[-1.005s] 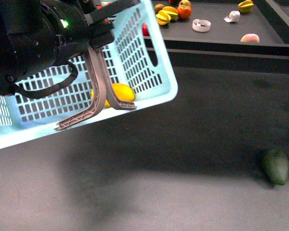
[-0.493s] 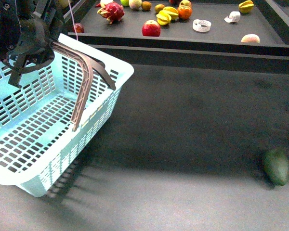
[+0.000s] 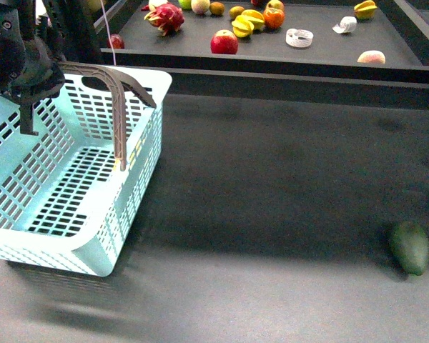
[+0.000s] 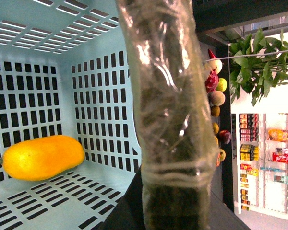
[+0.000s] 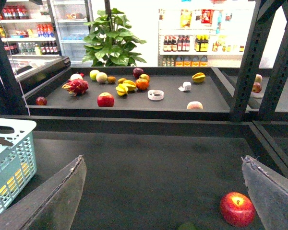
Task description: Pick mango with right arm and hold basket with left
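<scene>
The light blue basket stands upright on the dark table at the left. My left gripper is shut on its brown handle at the top rim. In the left wrist view the yellow mango lies on the basket floor by a slotted wall, beside a plastic-wrapped finger. My right gripper is open over bare table, nothing between its fingers, and the basket's corner shows off to one side of it.
A dark green avocado lies on the table at the right. A red apple sits close to one right finger. The raised back shelf holds several fruits, among them a red apple and a dragon fruit.
The basket was tilted up high near the camera; it has swung down and left and now sits level on the table. The left arm went with it.
</scene>
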Tool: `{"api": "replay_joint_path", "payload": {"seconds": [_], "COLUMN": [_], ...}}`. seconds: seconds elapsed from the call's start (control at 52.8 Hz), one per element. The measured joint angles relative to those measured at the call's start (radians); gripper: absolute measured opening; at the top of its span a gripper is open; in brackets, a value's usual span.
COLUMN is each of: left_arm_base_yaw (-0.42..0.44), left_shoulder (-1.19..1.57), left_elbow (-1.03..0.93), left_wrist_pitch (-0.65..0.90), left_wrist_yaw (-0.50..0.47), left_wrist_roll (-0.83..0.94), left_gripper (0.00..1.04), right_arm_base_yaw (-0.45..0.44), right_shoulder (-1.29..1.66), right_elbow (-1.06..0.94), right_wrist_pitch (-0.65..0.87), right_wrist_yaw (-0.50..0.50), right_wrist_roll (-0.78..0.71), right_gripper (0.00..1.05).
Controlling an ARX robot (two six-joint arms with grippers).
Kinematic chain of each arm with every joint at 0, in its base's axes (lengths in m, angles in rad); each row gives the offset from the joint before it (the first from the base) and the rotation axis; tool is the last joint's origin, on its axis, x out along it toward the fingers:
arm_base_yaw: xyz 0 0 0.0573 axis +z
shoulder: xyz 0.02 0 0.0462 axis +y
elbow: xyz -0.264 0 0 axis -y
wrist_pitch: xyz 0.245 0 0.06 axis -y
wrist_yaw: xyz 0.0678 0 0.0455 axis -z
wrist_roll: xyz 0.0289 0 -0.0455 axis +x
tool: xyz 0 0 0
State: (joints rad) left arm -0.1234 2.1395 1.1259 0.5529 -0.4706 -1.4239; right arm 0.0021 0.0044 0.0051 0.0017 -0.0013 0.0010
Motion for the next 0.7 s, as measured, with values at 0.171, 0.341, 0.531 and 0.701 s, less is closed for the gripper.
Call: {"api": "replay_joint_path", "payload": {"seconds": [0.171, 0.341, 0.531, 0.701], "left_arm_base_yaw": [0.006, 0.005, 0.004, 0.001], "left_shoulder": [0.01, 0.007, -0.061, -0.18], "left_elbow": [0.011, 0.012, -0.019, -0.12], "left_wrist_pitch": [0.0, 0.002, 0.003, 0.037], "left_wrist_yaw": [-0.001, -0.002, 0.002, 0.021], "left_wrist_roll": [-0.019, 0.0, 0.069, 0.151], "left_gripper": [0.11, 0.4, 0.72, 1.0], "right_arm_base_yaw": [0.0, 0.0, 0.0, 0.0], "right_shoulder": [0.0, 0.0, 0.0, 0.0], "right_elbow": [0.0, 0.0, 0.0, 0.0], "right_wrist_pitch": [0.0, 0.0, 0.0, 0.0], "right_wrist_yaw": [0.0, 0.0, 0.0, 0.0], "right_wrist_roll": [0.0, 0.0, 0.0, 0.0], "right_gripper": [0.97, 0.97, 0.97, 0.97]}}
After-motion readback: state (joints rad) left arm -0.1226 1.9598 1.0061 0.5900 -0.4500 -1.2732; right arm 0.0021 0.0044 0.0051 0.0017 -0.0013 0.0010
